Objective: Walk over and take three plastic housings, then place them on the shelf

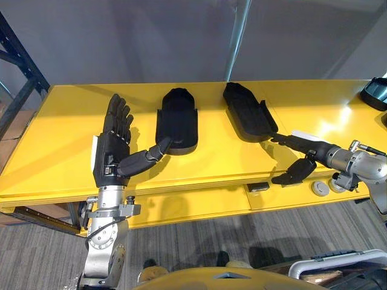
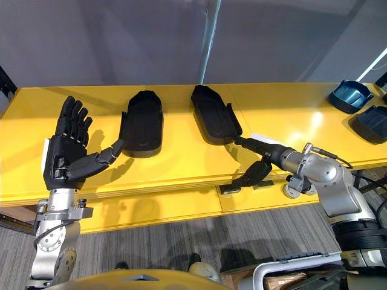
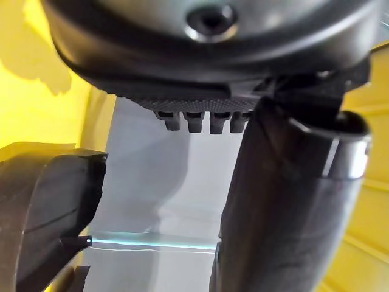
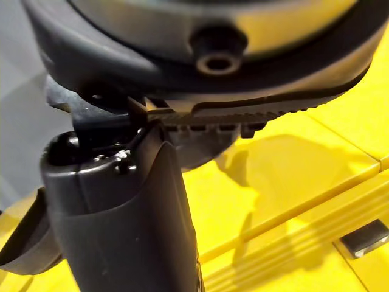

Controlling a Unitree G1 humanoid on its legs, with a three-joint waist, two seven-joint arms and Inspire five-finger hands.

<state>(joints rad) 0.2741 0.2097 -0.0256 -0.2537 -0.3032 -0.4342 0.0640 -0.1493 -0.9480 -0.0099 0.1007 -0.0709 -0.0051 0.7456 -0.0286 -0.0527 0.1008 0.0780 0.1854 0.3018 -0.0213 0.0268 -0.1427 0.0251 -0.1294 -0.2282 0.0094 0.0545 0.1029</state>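
Observation:
Two black plastic housings lie side by side on the yellow table (image 1: 60, 121). My left hand (image 1: 113, 151) is open just left of the left housing (image 1: 177, 121), fingers straight and palm turned toward it. Its thumb tip reaches the housing's near end; the wrist view shows that housing (image 3: 48, 207) beside the thumb (image 3: 285, 213). My right hand (image 1: 302, 145) is open at the table's front edge. Its straight fingers touch the near end of the right housing (image 1: 248, 112) and its thumb hangs below the edge. That housing (image 4: 24, 243) shows past the right thumb (image 4: 121, 213).
At the table's far right lie a dark blue housing (image 2: 349, 95) and another black one (image 2: 370, 124). A dark shelf frame (image 1: 18, 66) stands at the left. A grey wall backs the table. A box (image 1: 338, 266) sits on the floor at lower right.

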